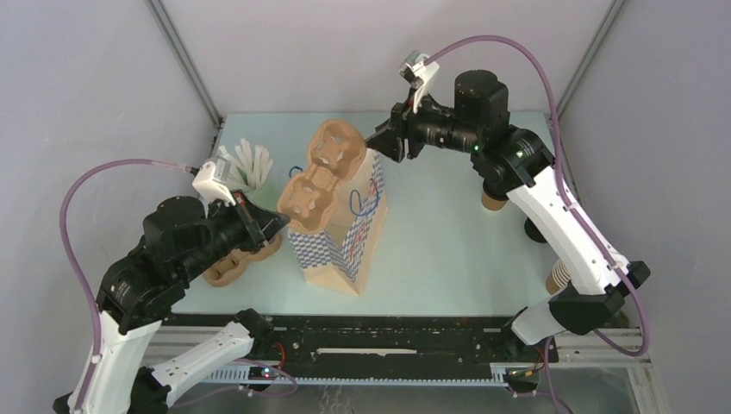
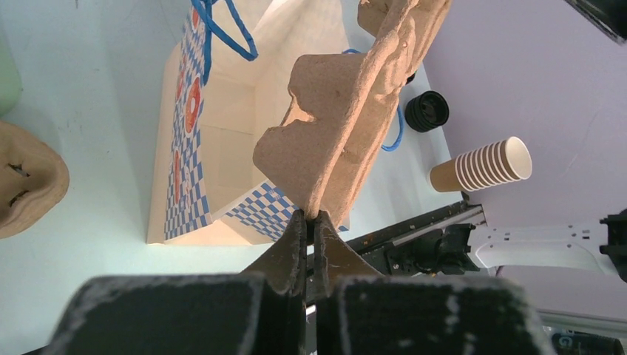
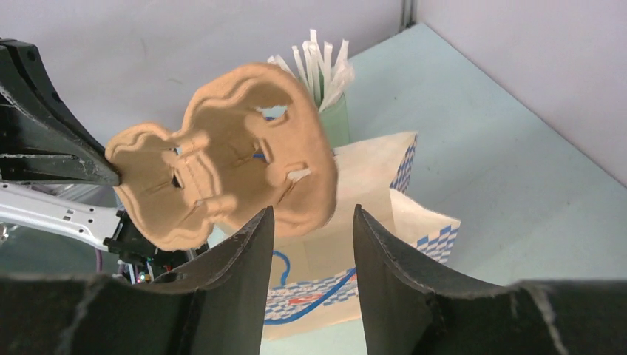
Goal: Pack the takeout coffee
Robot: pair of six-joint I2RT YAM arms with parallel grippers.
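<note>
- Top view: the takeout coffee [image 1: 493, 202], a small tan-brown paper cup, stands well apart from the right gripper [image 1: 377, 138], under that arm; its top is hidden.
- Left wrist: the left gripper [image 2: 311, 219] clamps the rim of the moulded brown pulp cup carrier [image 2: 333, 126].
- Right wrist: the fingers [image 3: 244, 255] stand apart, with the carrier just beyond them.

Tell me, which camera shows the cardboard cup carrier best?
The right wrist view: the cup carrier is large and face-on, wells and outline clear. The top view shows it whole but smaller; the left wrist view, edge-on and cropped.
</note>
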